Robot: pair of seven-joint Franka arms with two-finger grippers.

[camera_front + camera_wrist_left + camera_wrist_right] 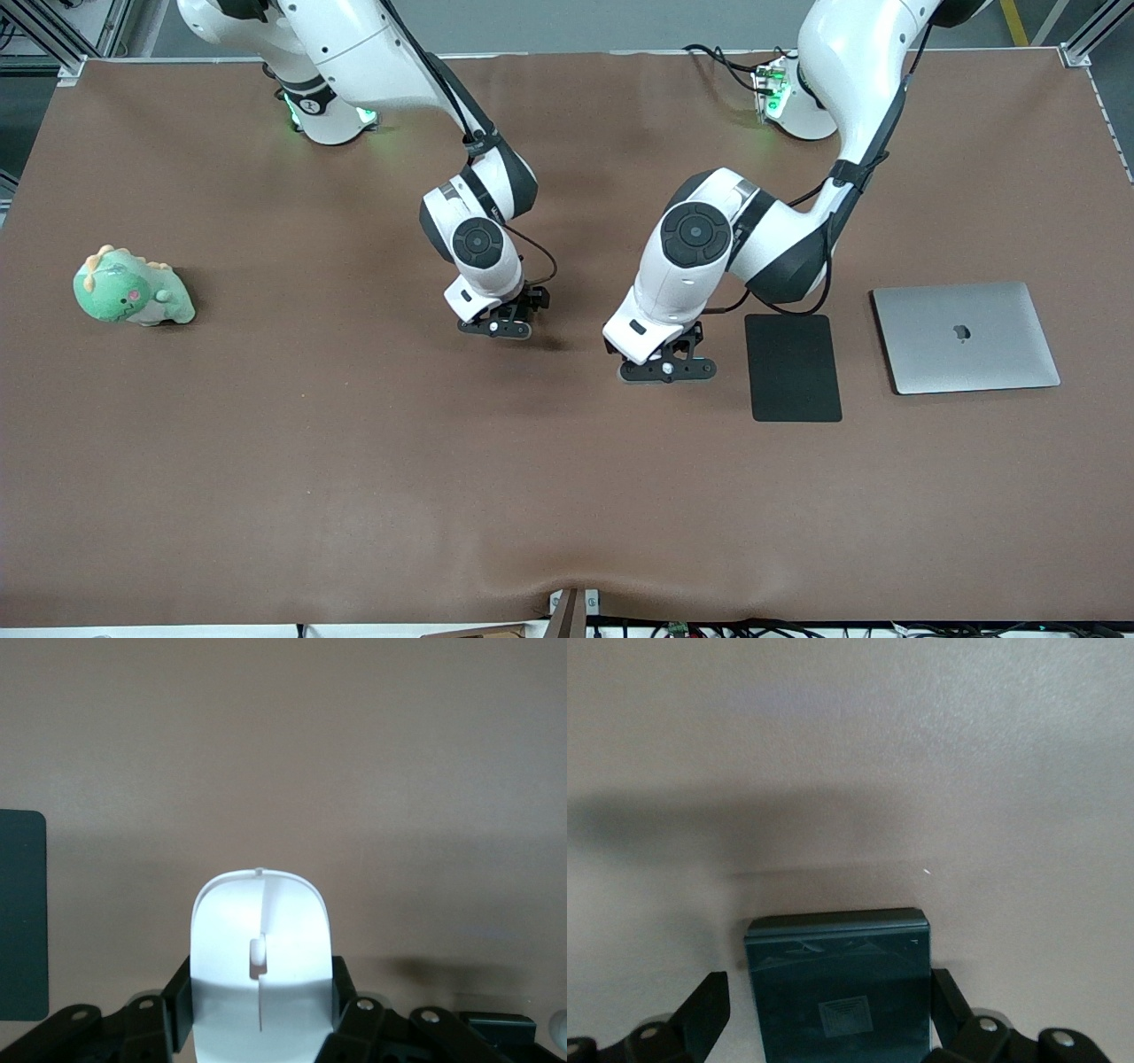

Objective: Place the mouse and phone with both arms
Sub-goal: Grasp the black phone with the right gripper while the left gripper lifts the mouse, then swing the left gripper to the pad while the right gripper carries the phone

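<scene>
My left gripper point(664, 365) is raised over the table's middle, beside the black mat, and is shut on the white mouse point(261, 921). In the left wrist view both fingers point(182, 997) press the mouse's sides around the gripper's centre point(262, 997). My right gripper point(498, 324) is low over the table, toward the right arm's end from the left gripper. In the right wrist view it point(828, 1001) straddles the black phone point(837, 979), which lies flat. One finger point(709, 1005) stands clear of the phone's side and the other is at its edge. The grippers hide both objects in the front view.
A flat black mat point(793, 368) lies beside the left gripper, with its edge showing in the left wrist view point(22, 912). A closed grey laptop point(966, 337) lies toward the left arm's end. A green plush dinosaur point(133, 288) sits near the right arm's end.
</scene>
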